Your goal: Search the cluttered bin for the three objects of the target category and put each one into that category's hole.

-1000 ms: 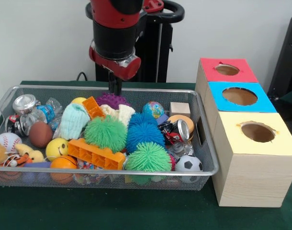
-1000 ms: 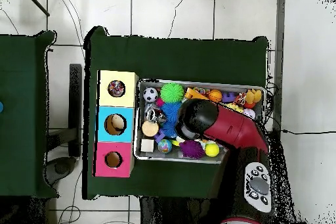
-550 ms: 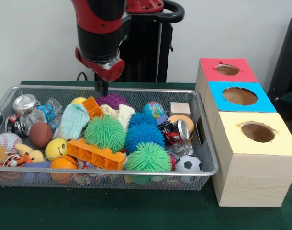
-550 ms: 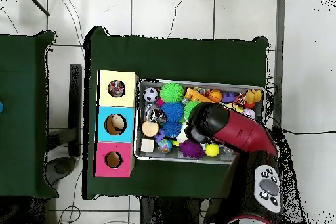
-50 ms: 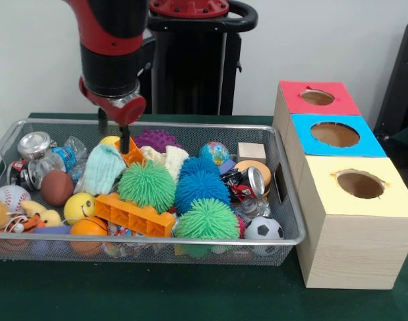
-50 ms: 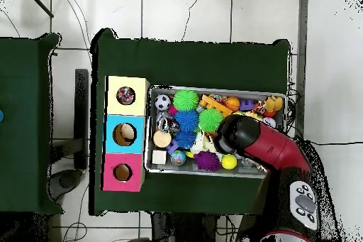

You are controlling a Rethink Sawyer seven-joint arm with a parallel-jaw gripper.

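My gripper (image 5: 114, 136) hangs open over the back left part of the wire bin (image 5: 190, 239), with nothing between its fingers. One fingertip (image 5: 124, 142) sits just above a small orange brick (image 5: 132, 153) and a yellow ball (image 5: 110, 141). The bin holds spiky balls in green (image 5: 148, 185), blue (image 5: 202, 187) and purple (image 5: 157, 140), a long orange brick (image 5: 134, 215), cans (image 5: 34, 144) and several balls. To the right stands the box with a red hole (image 5: 318, 97), a blue hole (image 5: 335, 134) and a yellow hole (image 5: 360, 184). In the overhead view the arm (image 6: 241, 135) hides the gripper.
A mint cloth (image 5: 102, 168), a smiley ball (image 5: 79, 207), a baseball (image 5: 10, 198), a soccer ball (image 5: 263, 229), a wooden cube (image 5: 251, 152) and a crushed can (image 5: 254, 182) crowd the bin. From overhead, something lies inside the yellow hole (image 6: 125, 96) and the blue hole (image 6: 124, 134).
In the front view the arm has swung left along the back of the bin and come lower, from above the purple spiky ball to above the small orange brick.
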